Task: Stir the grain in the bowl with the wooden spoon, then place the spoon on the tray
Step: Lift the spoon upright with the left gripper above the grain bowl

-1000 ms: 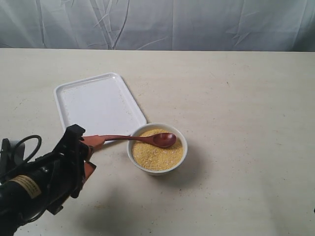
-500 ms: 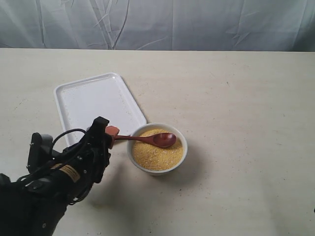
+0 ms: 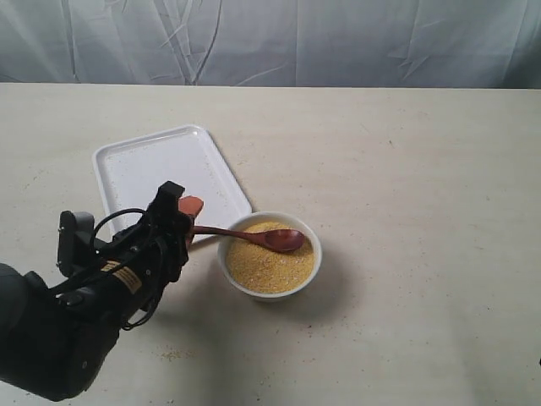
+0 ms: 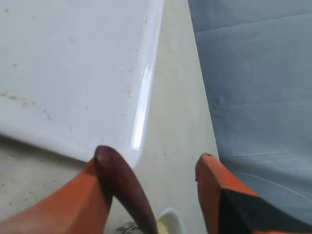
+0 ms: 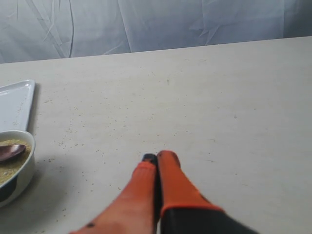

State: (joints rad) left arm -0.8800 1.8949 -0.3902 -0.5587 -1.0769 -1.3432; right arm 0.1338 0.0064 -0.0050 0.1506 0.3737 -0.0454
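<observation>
The small white bowl (image 3: 308, 271) holds yellow grain (image 3: 266, 262) near the table's middle. The dark wooden spoon (image 3: 254, 235) rests with its head on the grain and its handle pointing left over the rim. My left gripper (image 3: 188, 216) is at the handle's end, by the white tray's (image 3: 161, 178) near corner. In the left wrist view the gripper (image 4: 151, 161) stands open, and the spoon handle (image 4: 122, 187) lies against one finger (image 4: 73, 204). The right gripper (image 5: 157, 157) is shut on nothing, well above bare table to the right of the bowl (image 5: 22, 170).
A grey cloth backdrop (image 3: 338, 38) hangs behind the table's far edge. Loose grains speckle the table (image 5: 87, 126) around the bowl and the tray's surface (image 4: 73, 73). The left arm's black body and cables (image 3: 76, 296) fill the lower left.
My left arm swung in from the lower left, up and right along the spoon handle to the tray's corner. The spoon's head stayed on the grain; the handle end rose slightly.
</observation>
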